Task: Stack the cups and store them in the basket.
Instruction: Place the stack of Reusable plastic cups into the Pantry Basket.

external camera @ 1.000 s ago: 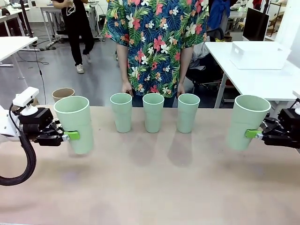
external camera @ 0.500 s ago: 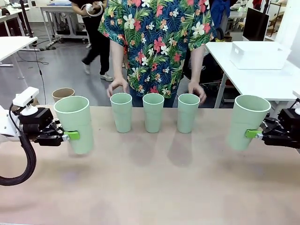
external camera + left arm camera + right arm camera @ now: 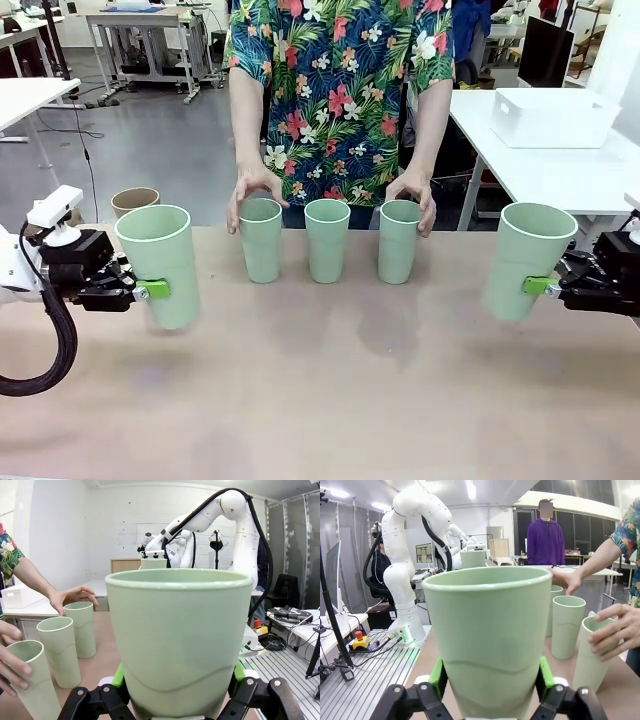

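Left gripper [image 3: 153, 291] is clamped on a mint cup [image 3: 160, 258] at your worktop's [image 3: 320, 405] left edge; right gripper [image 3: 537, 286] holds a second cup [image 3: 527, 258] at the right edge.

Cups [image 3: 327, 240] pale mint green; one cup [image 3: 134, 200] tan-brown. Basket [image 3: 553, 117] white. Shirt [image 3: 340, 100] dark, floral-and-leaf print. Table [image 3: 320, 400] beige.

Floor: grey glossy floor [image 3: 150, 150] stretched away beyond the tabletop's far edge.
Tabletop: pale brown matt tabletop [image 3: 320, 400] ran across the near side.
Right: a white table [image 3: 560, 180] stood past the far right corner, with a dark monitor [image 3: 545, 50] behind it.
Left: another white table [image 3: 25, 95], with cables [image 3: 60, 128] trailing on the floor beneath.
Back: a workbench [image 3: 140, 30] stood on metal legs.
Walls: the walls [image 3: 65, 535] were plain white.
Light: ceiling strips [image 3: 470, 487] glowed overhead.
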Controlling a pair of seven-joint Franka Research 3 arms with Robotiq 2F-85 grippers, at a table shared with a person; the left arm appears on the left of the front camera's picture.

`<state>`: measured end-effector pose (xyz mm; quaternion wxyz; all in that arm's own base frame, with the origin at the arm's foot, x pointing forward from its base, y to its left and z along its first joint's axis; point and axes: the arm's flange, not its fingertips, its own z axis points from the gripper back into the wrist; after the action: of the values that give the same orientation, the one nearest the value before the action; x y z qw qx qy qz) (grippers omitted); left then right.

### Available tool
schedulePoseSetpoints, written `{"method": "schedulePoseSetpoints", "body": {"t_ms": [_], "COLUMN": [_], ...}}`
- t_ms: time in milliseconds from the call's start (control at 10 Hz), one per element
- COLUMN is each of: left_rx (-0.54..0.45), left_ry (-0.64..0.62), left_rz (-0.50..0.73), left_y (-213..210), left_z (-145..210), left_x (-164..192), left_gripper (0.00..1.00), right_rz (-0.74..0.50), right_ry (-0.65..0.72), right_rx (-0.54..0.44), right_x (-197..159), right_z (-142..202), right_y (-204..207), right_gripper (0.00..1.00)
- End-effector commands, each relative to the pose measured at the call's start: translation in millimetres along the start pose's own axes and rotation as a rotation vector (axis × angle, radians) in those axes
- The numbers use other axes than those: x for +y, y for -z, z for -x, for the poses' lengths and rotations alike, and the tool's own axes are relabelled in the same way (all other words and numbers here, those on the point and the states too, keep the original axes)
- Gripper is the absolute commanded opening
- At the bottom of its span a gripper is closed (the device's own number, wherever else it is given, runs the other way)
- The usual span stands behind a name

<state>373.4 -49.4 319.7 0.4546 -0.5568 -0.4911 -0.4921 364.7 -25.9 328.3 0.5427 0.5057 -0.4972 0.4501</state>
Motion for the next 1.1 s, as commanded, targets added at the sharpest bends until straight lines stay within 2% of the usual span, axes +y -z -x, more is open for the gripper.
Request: {"method": "schedulePoseSetpoints", "body": {"t_ms": [0, 1000], "left_rx": [-0.004, -0.004], "left_ry": [0.001, 0.001], "left_rz": [0.003, 0.003], "left_y": [0.6, 0.6], "left_z": [-0.4, -0.4], "left_x": [-0.6, -0.6], "left_gripper": [0.87, 0.87], "right_rz": [0.015, 0.015], "right_ry": [-0.009, -0.009], "right_rx": [-0.002, -0.002], "right_x": [-2.0, -2.0], "right_z": [-3.0, -3.0], "right_y": [0.4, 0.4], "right_gripper": [0.86, 0.86]}}
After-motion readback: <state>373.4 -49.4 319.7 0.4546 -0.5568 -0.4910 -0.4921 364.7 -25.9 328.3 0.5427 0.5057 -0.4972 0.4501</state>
